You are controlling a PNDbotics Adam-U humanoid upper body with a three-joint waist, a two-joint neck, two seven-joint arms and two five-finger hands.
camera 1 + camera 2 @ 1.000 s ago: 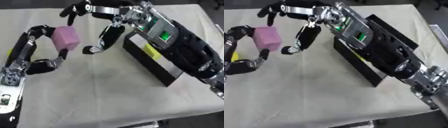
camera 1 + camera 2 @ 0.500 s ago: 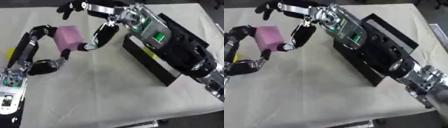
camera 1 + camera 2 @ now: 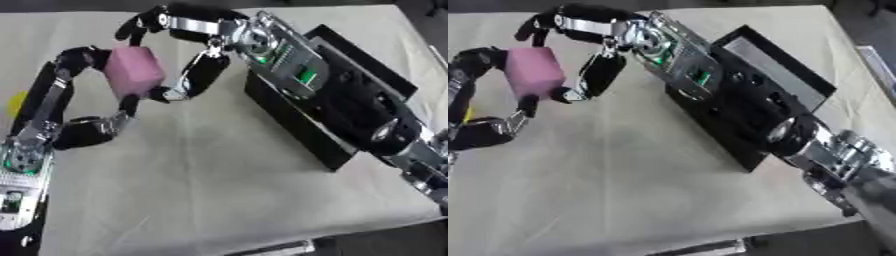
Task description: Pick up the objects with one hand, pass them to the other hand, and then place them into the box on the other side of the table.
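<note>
- Left eye view: a pink block [image 3: 133,71] is up in the air at the far left, above the table [image 3: 210,190].
- The left hand [image 3: 83,105] comes in from the left side. Its fingers and thumb curl round the pink block and hold it.
- The right hand [image 3: 179,55] reaches over from the right. Its fingers bend over the top of the pink block, and its thumb comes up at the block's near right side, touching it.
- So both hands are on the block together.
- A black box [image 3: 324,110] sits on the right part of the table, under the right arm. The pink block is well apart from it.
- A small yellow thing [image 3: 15,102] shows at the left edge, partly hidden by the left arm.
- The table has a pale cloth on it.
- Right eye view: the black box [image 3: 776,65] shows its open top better here. The inside looks grey.
- The pink block is near the far left edge, between the two hands.
- Only part of the left hand shows here, at the left edge.
</note>
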